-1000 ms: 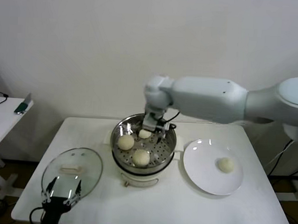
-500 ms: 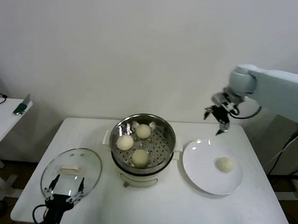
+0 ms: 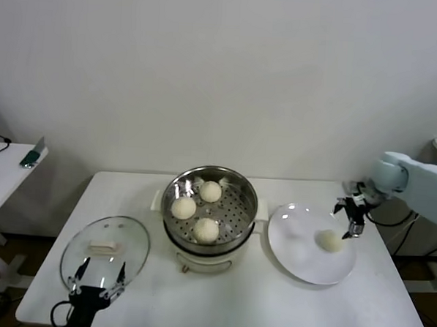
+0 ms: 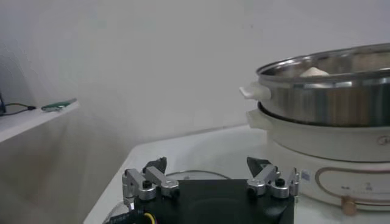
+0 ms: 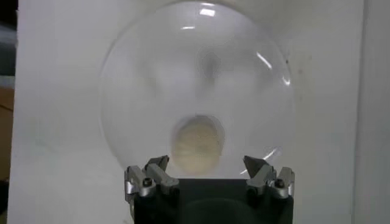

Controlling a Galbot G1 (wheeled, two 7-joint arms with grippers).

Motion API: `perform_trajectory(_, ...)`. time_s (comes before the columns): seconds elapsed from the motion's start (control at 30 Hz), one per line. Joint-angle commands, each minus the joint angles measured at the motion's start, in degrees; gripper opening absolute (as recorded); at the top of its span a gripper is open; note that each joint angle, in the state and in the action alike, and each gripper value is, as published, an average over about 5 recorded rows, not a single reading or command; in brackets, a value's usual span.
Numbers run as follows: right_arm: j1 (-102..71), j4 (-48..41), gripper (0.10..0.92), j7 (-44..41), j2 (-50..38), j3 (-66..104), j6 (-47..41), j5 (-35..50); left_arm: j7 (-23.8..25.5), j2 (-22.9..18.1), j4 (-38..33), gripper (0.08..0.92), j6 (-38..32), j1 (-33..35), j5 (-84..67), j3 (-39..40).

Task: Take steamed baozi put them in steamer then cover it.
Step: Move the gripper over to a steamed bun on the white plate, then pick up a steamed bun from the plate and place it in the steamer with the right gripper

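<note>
White table (image 3: 270, 305) against a pale wall. Head view: three steamed baozi (image 3: 206, 229) are seated in the steamer (image 3: 250, 209); the right gripper (image 3: 351, 214) — withdrawn from the basket a second ago — is poised, fingers spread, beside the fourth bun (image 3: 330, 241) on the plate (image 3: 294, 252). Left wrist view: the left gripper (image 4: 207, 180) is parked, spread, by the cover (image 3: 105, 247). Right wrist view: bun (image 5: 196, 145) centred between the spread jaws — one transfer remains, then covering.

White table (image 3: 270, 305) seen carrying three things in row. Cover (image 3: 105, 249) laid flat at robot's left, near front edge. Steamer (image 3: 210, 214) stood mid-table on white pot base. White plate (image 3: 301, 264) set at robot's right, just beside steamer, possibly touching its base; contact not resolved.
</note>
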Motion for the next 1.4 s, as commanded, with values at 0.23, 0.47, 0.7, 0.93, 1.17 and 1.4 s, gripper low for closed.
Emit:
perform_trajectory(0.23, -15.4, -6.9, 0.823, 3.0, 2.3, 12.4, -2.2, -6.0, 0.0, -0.1, 0.4, 0.823, 0.0, 0.0, 0.2, -0.3)
perform_trajectory(0.47, -15.5, -9.3, 0.823, 3.2, 4.6, 13.4, -0.9, -6.0, 0.0, -0.2, 0.8, 0.823, -0.1, -0.2, 0.2, -0.3)
perform_trajectory(0.7, -15.7, -10.1, 0.823, 2.1, 5.6, 13.1, -0.7, -6.2, 0.0, -0.1, 0.8, 0.823, -0.1, -0.2, 0.2, -0.4)
perform_trajectory(0.93, -15.2, -10.2, 0.741, 1.6, 5.9, 12.6, -0.5, -6.6, 0.0, -0.1, 0.6, 0.823, 0.0, -0.3, 0.2, -0.3)
perform_trajectory(1.17, -2.2, -3.9, 0.681, -0.3, 4.6, 1.7, -0.6, 0.4, 0.1, 0.2, 0.3, 0.823, 0.1, -0.2, 0.2, -0.4)
perform_trajectory(1.4, 29.0, 7.1, 0.679, -2.6, 8.1, -20.0, -0.9, 17.4, 0.2, 0.8, -0.1, 0.823, 0.2, 0.0, -0.2, -0.5)
